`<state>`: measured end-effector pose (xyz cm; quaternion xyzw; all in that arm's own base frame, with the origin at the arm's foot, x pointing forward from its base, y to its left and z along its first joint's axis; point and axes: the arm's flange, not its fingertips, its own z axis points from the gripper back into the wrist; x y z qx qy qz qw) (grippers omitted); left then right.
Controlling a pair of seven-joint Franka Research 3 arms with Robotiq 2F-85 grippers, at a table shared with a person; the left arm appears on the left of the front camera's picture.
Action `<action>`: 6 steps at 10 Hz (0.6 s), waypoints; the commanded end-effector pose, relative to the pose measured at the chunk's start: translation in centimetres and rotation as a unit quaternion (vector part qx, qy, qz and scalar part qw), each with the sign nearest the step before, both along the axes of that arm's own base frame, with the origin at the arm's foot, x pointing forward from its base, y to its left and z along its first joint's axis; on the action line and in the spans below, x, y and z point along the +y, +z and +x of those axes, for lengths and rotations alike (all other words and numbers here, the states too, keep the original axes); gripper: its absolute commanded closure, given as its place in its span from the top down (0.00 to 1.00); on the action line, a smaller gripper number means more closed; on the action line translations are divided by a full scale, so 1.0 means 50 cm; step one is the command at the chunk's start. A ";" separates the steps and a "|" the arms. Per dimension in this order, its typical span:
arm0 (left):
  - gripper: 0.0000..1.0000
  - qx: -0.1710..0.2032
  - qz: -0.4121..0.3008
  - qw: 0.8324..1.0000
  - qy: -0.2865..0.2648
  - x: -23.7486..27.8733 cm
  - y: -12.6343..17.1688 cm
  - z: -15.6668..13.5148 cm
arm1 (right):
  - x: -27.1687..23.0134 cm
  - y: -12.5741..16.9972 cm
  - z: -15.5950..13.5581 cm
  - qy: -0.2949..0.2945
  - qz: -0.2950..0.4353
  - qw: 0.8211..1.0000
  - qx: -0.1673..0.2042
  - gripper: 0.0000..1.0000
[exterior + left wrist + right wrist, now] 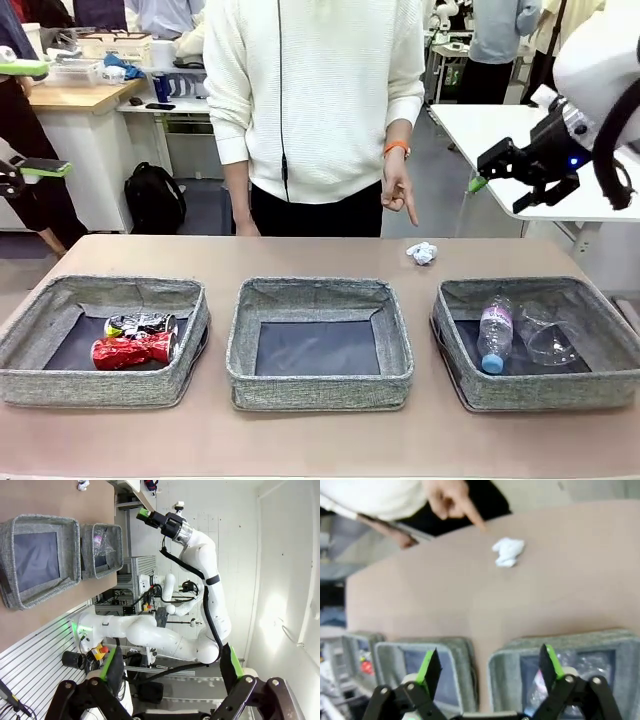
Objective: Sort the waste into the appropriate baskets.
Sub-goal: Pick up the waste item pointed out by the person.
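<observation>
A crumpled white paper ball [422, 253] [508, 551] lies on the table behind the right basket [540, 392], and a person's hand [400, 195] points down at it. That basket holds a clear bottle [495, 335] with a blue cap and a clear plastic cup [548, 335]. In the left basket [100, 385] lie a dark printed can [140, 324] and a red can [133, 350]. The middle basket [320, 390] holds nothing. My right gripper [498, 190] [489, 665] hangs open high above the table's right side, holding nothing. My left gripper [30, 118] [170, 665] stands open at the far left, off the table.
The person in a white sweater stands at the table's far edge, behind the middle basket. A white table [500, 125] stands behind my right arm. In the left wrist view the right arm's gripper [155, 519] shows far off, past the baskets [45, 555].
</observation>
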<state>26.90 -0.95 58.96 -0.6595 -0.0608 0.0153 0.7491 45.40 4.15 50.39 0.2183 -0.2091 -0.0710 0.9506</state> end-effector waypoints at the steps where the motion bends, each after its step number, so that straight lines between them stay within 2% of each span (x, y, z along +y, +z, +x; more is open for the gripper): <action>1: 1.00 -0.010 0.003 1.000 -0.007 0.007 0.002 -0.002 | -0.027 0.030 -0.037 0.017 0.081 0.997 0.005 1.00; 2: 1.00 -0.010 0.003 1.000 -0.007 0.007 0.002 -0.002 | 0.000 0.000 0.000 0.000 0.000 1.000 0.000 1.00; 3: 1.00 -0.010 0.003 1.000 -0.007 0.007 0.002 -0.002 | 0.031 -0.024 0.055 0.070 -0.011 0.997 0.018 1.00; 4: 1.00 -0.010 0.003 1.000 -0.007 0.007 0.002 -0.002 | 0.048 -0.059 0.124 0.105 -0.013 0.994 0.031 1.00; 5: 1.00 -0.010 0.003 1.000 -0.007 0.007 0.002 -0.002 | 0.050 -0.083 0.172 0.100 -0.022 0.994 0.032 1.00; 6: 1.00 -0.010 0.003 1.000 -0.007 0.007 0.002 -0.002 | 0.051 -0.113 0.218 0.125 -0.028 0.992 0.024 1.00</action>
